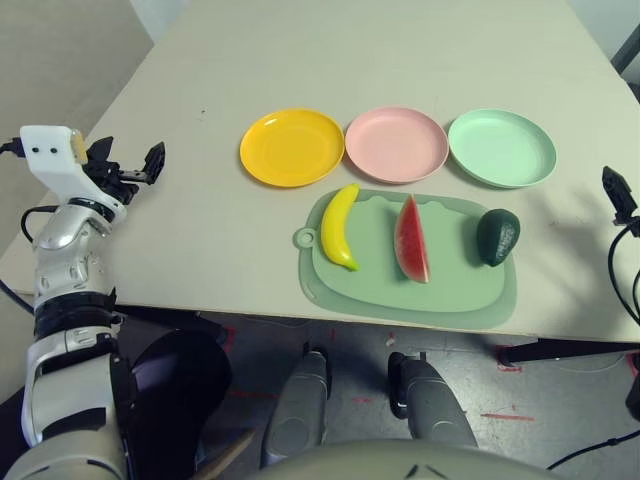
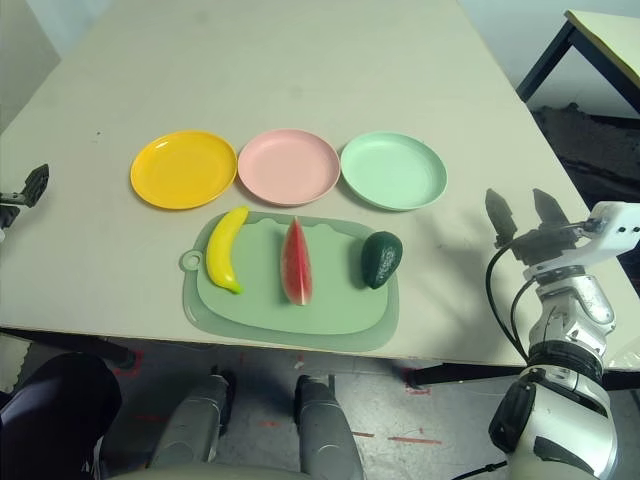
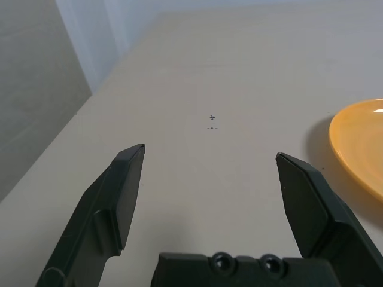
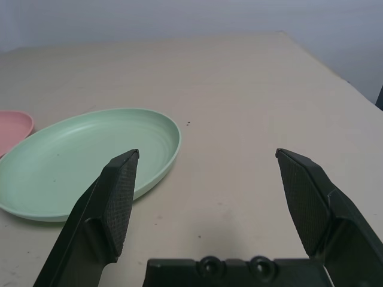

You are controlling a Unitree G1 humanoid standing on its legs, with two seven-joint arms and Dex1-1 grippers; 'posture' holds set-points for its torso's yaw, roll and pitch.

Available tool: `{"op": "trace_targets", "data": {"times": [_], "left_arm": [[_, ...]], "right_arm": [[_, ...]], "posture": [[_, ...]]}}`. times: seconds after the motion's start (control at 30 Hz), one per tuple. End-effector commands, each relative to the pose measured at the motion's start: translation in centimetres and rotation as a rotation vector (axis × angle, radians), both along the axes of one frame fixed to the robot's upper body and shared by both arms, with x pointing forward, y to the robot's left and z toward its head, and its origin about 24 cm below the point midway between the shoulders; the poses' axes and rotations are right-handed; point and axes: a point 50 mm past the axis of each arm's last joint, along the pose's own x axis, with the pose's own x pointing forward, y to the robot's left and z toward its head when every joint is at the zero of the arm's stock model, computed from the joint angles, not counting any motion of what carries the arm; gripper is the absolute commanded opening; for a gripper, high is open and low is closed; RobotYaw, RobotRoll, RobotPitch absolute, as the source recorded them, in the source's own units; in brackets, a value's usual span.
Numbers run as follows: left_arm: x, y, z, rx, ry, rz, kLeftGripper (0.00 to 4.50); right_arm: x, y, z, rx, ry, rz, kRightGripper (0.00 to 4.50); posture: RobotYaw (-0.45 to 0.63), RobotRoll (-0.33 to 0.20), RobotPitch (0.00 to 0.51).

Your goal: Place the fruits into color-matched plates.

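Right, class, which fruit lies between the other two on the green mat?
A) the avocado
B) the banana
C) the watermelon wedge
C: the watermelon wedge lies with the banana on one side and the avocado on the other.

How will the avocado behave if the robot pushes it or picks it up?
The avocado looks rounded, with no flat side showing, so it may roll or rock when pushed. Its dark skin shines, so it could be a little slippery between fingers. It holds a firm, smooth shape on the cutting mat, so it is probably stiff rather than floppy.
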Motion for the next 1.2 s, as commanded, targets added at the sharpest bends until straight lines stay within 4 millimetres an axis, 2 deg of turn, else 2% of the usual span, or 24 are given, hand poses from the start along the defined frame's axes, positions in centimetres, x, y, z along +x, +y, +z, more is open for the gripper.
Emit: {"op": "trace_targets", "data": {"times": [0.03, 0.37, 0.5, 0.57, 0.7, 0.83, 0.9, 1.03, 1.2], "left_arm": [[-0.6, 0.6, -0.1, 0.001, 0.01, 0.019, 4.47], [-0.5, 0.8, 0.7, 0.017, 0.004, 0.012, 4.47], [-0.3, 0.2, 1.0, 0.053, 0.021, -0.096, 4.47], [-0.5, -0.9, 1.3, 0.081, 0.025, -0.252, 4.47], [-1.7, -2.9, 2.8, 0.018, 0.078, -0.628, 4.47], [-3.0, -4.6, 3.5, 0.054, 0.182, -0.889, 4.47], [-3.3, -5.4, 3.9, 0.085, 0.208, -0.975, 4.47], [-3.6, -8.0, 3.6, 0.214, 0.287, -1.154, 4.47], [-3.6, -9.7, 3.6, 0.273, 0.253, -1.247, 4.47]], "right_arm": [[-0.1, 0.1, -0.6, 0.0, 0.023, 0.003, 4.5], [0.1, 0.5, -0.8, 0.001, 0.019, 0.018, 4.5], [-0.3, 0.3, -0.5, -0.027, 0.021, 0.037, 4.5], [-0.5, 0.2, -0.3, -0.04, 0.023, 0.052, 4.5], [-0.9, -0.4, 0.8, -0.103, 0.065, 0.082, 4.5], [-0.9, -0.2, 1.8, -0.255, 0.164, 0.13, 4.5], [-1.0, 0.2, 2.5, -0.376, 0.209, 0.189, 4.5], [-1.3, 0.9, 5.8, -0.648, 0.266, 0.336, 4.5], [-1.4, 1.5, 9.7, -0.871, 0.335, 0.446, 4.5]], "posture": [[0.04, 0.0, 0.242], [0.03, 0.0, 0.239], [0.02, 0.0, 0.235], [0.02, 0.0, 0.234], [0.02, 0.0, 0.232], [0.01, 0.0, 0.235], [0.01, 0.0, 0.235], [0.0, 0.0, 0.247], [-0.04, 0.0, 0.251]]}}
